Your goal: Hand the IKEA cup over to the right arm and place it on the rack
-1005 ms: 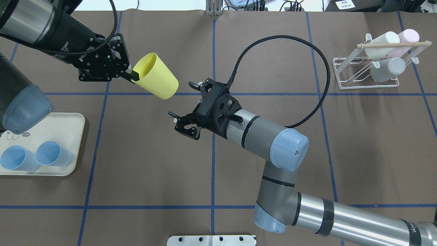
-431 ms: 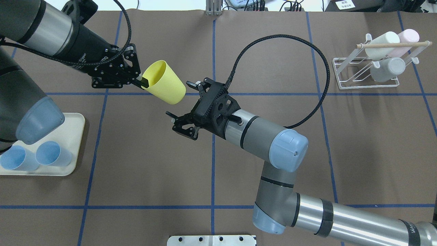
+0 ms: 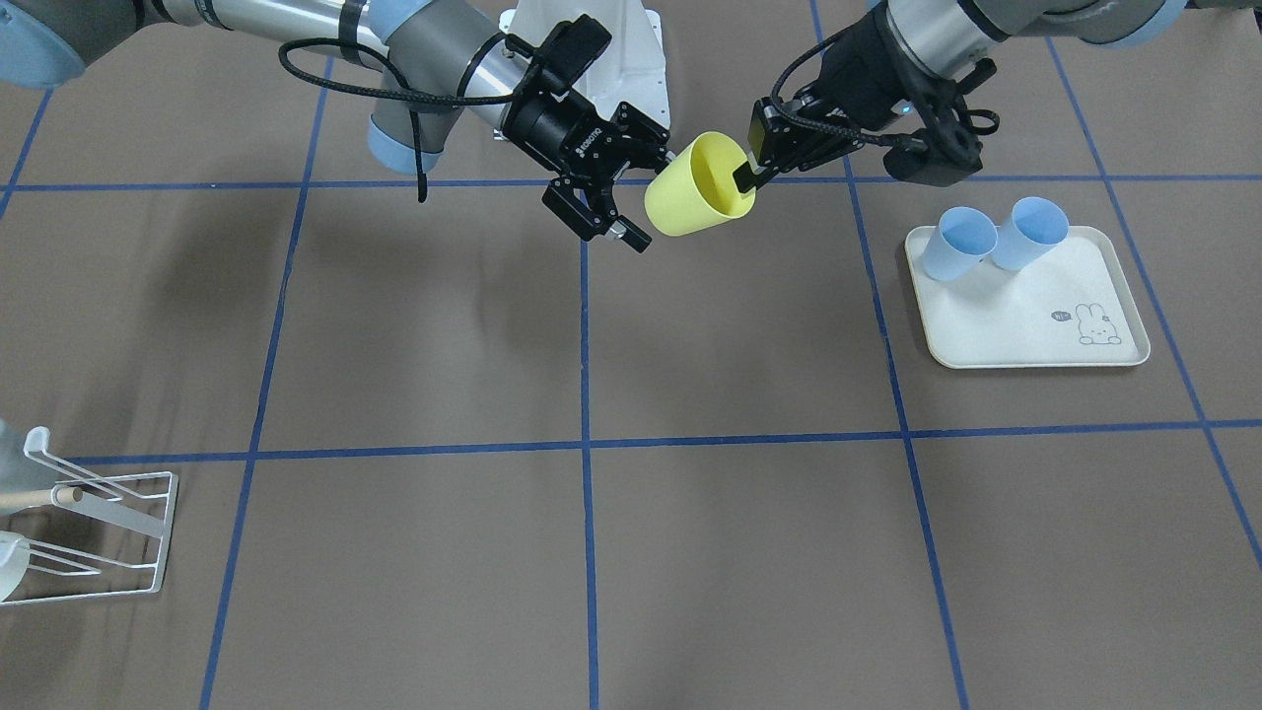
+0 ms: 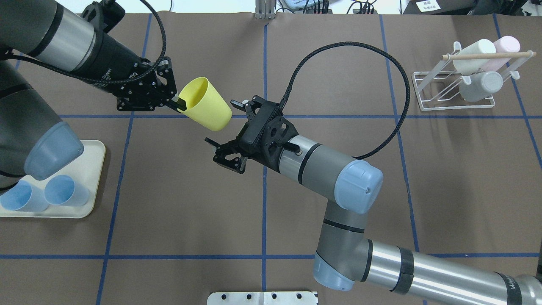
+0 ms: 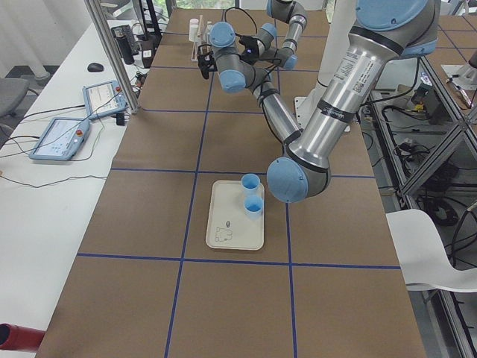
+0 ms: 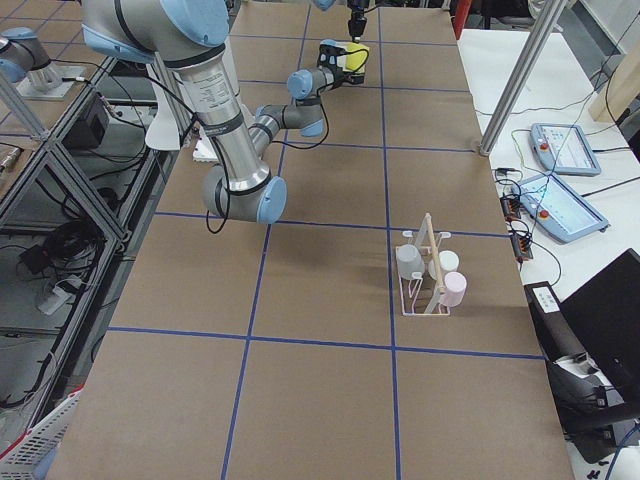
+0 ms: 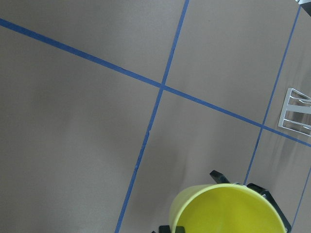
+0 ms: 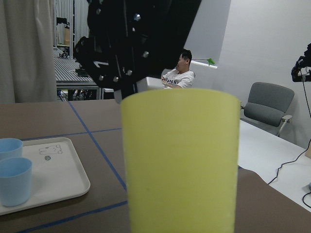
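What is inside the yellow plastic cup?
One black finger of the left gripper sits inside the rim of the yellow plastic cup; nothing else shows. Its inner bottom is partly hidden.

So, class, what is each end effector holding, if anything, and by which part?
The left end effector grips the yellow cup by its rim, one finger inside the mouth. The right end effector is open, holding nothing.

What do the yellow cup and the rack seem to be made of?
Yellow cup: probably plastic, matte; even opaque colour, thin wall, no glare. Rack: likely metal wire with a white coating, judging by its thin bent rods; the metal is a guess. Its dowel: unpainted light wood, by the pale tan colour.
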Tool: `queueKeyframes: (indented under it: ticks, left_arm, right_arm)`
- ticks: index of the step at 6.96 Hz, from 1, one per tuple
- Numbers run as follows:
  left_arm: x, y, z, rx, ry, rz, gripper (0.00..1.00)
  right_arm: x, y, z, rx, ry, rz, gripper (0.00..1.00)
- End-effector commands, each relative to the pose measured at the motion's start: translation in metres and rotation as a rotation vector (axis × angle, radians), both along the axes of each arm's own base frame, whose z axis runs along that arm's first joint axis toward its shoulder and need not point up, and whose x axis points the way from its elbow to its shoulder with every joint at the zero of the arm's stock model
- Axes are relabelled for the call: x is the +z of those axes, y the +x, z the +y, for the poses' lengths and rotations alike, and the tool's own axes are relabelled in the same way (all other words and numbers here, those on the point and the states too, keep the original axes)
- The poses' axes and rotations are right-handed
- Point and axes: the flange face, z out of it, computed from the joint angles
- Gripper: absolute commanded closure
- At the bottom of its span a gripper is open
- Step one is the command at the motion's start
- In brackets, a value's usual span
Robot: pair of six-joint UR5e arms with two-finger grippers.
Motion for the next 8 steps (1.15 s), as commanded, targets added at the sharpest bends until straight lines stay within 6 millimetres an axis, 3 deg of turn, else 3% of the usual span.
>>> queueKeyframes:
  ticks: [1, 6, 7, 8]
  left_arm:
    - [-0.0033, 0.0064, -0.0038, 0.005, -0.001, -0.001, 1.0]
    - [-0.003, 0.0114, -0.0087, 0.007, -0.004, -0.006, 1.0]
    - [-0.0052, 0.011, -0.0082, 0.007, 0.0, -0.003, 1.0]
    - [-0.0053, 0.0103, -0.0087, 0.006, 0.001, -0.003, 1.0]
  right_arm:
    - [-0.0003, 0.0003, 0.0001, 0.004, 0.01, 0.006, 0.0]
    - [-0.0009, 0.0008, 0.0003, 0.004, 0.012, 0.006, 0.02]
    - [-0.0037, 0.0039, 0.0005, 0.009, 0.023, 0.004, 0.12]
    - [-0.0056, 0.0066, 0.0014, 0.014, 0.033, 0.004, 0.36]
